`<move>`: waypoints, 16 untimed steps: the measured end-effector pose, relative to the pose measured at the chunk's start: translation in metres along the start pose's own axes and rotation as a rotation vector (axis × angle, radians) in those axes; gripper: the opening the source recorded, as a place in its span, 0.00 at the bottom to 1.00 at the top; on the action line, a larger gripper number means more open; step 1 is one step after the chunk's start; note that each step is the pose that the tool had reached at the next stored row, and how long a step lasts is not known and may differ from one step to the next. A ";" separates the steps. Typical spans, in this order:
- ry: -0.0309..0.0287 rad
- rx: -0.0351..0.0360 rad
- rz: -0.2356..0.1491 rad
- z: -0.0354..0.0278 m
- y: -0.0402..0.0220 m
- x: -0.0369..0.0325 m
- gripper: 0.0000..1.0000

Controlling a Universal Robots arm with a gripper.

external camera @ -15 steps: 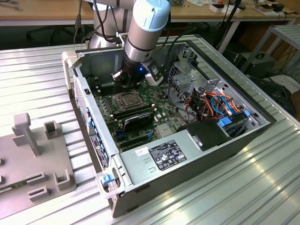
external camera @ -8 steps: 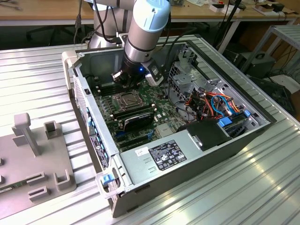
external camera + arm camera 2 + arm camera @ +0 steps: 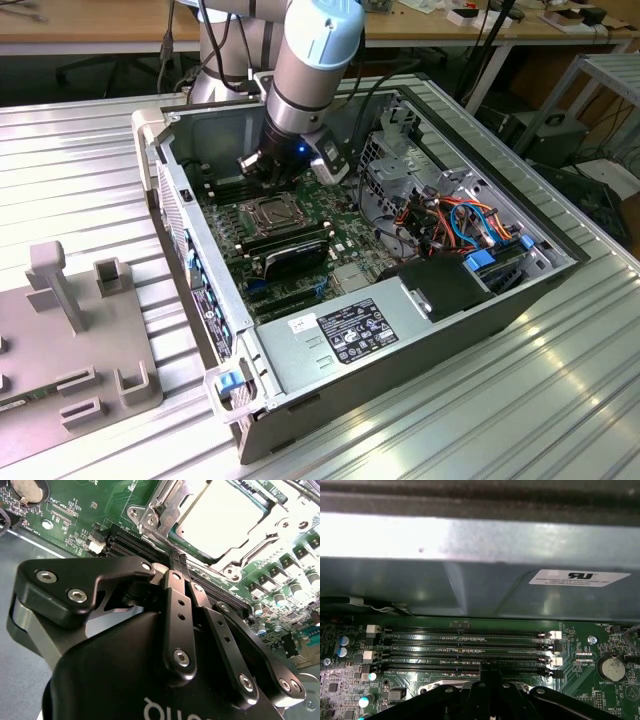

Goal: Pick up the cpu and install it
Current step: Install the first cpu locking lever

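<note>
Cpu (image 3: 220, 520): thin, stiff grey-faced square, lying in the socket (image 3: 150, 515) of the green board (image 3: 75, 515). Judged light, slippery and fragile underneath; best held by opposite edges. Hand (image 3: 176, 560): clenched on nothing, tips just beside the socket, over the memory slots (image 3: 465, 652).

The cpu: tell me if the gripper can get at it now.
Probably yes. The gripper, shut, sits just beside the cpu, whose face lies uncovered; only the socket frame hems its edges.
</note>
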State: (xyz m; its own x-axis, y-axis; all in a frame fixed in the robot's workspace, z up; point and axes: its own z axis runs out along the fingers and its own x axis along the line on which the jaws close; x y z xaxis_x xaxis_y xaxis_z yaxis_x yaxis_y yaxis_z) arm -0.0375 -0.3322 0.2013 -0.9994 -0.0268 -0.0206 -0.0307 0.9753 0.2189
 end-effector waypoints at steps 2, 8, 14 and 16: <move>0.0001 0.0001 0.000 0.0000 -0.0002 0.0000 0.11; 0.0001 0.0003 0.000 0.0003 -0.0006 0.0000 0.11; 0.0001 0.0005 0.000 0.0006 -0.0007 0.0000 0.11; 0.0001 0.0006 0.000 0.0006 -0.0007 0.0000 0.11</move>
State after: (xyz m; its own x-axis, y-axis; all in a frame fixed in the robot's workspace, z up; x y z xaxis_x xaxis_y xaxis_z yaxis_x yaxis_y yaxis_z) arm -0.0375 -0.3327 0.2006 -0.9994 -0.0269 -0.0205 -0.0307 0.9754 0.2184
